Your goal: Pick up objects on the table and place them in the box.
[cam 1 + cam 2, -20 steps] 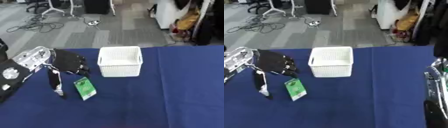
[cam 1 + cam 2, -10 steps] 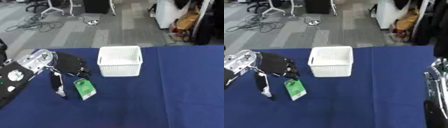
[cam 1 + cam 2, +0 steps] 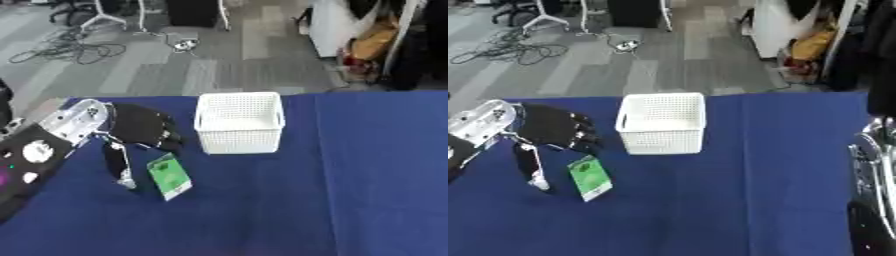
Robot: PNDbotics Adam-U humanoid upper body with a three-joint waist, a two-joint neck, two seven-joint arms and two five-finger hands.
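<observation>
A white mesh basket (image 3: 238, 121) stands on the blue table, open side up, and I see nothing inside it. A flat green packet (image 3: 169, 177) lies on the cloth to its front left. My left hand (image 3: 140, 127), black with a silver wrist, hovers just left of the basket and behind the packet. Its fingers (image 3: 168, 140) are relaxed and point toward the basket, and its thumb (image 3: 116, 165) reaches down beside the packet's left edge. It holds nothing. My right arm (image 3: 871, 175) shows only at the right edge of the right eye view.
The blue tablecloth (image 3: 350, 190) covers the whole work area, with bare cloth in front of and right of the basket. Beyond the table's far edge is a grey floor with cables (image 3: 70, 47) and furniture.
My left hand has edged slightly to the right, nearer the basket. The green packet and the basket have not moved.
</observation>
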